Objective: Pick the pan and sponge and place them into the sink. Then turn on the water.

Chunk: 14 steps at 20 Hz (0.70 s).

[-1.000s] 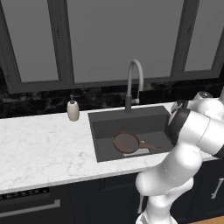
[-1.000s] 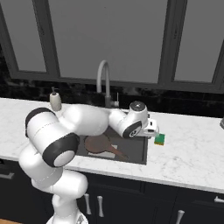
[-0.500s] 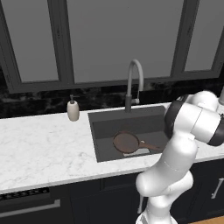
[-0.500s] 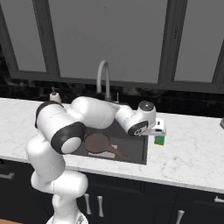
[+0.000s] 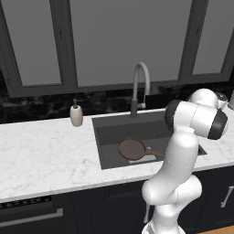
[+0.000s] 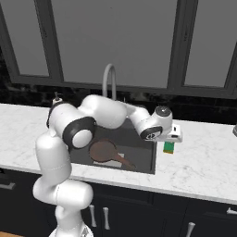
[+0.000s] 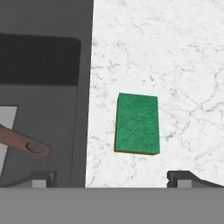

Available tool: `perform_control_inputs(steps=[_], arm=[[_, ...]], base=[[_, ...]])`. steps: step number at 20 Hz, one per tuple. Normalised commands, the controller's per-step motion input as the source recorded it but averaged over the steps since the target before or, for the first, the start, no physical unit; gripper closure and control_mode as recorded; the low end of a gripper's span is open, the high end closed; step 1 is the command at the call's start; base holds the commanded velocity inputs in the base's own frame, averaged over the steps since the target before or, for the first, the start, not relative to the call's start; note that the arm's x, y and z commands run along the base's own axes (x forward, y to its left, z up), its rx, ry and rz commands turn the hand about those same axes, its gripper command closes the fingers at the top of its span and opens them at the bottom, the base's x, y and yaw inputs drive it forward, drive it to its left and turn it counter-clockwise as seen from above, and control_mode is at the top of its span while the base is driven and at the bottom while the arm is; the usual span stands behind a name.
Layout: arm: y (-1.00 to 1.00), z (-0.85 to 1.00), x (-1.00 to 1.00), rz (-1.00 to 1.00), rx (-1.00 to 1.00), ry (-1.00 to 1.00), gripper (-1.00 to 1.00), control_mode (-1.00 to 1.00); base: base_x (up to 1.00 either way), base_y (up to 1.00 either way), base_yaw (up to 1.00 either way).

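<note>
Gripper [image 7: 112,177] spread wide, empty, hovering above sponge [image 7: 137,123]. Sponge lies flat on marble bench [image 7: 175,65], just beside sink [image 7: 43,87] edge. Pan [image 5: 132,148] sits in sink, handle [image 7: 24,142] pointing toward sponge side.

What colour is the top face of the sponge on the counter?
The sponge is plain green on top, with a thin yellowish lower edge; the hand view shows it best.

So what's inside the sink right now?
The pan lies on the floor of the sink, handle included. The arm covers part of the basin in the right base view.
</note>
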Motion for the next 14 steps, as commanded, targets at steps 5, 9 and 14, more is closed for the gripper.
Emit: perform_control_inputs(steps=[5, 9, 14], arm=[[-0.20, -0.12, 0.08, 0.00, 0.00, 0.00, -1.00, -1.00], [-0.01, -0.18, 0.03, 0.00, 0.00, 0.00, -1.00, -1.00], [0.00, -0.20, 0.08, 0.00, 0.00, 0.00, -1.00, -1.00]], base=[[0.00, 0.00, 0.00], [0.00, 0.00, 0.00], [0.00, 0.00, 0.00]])
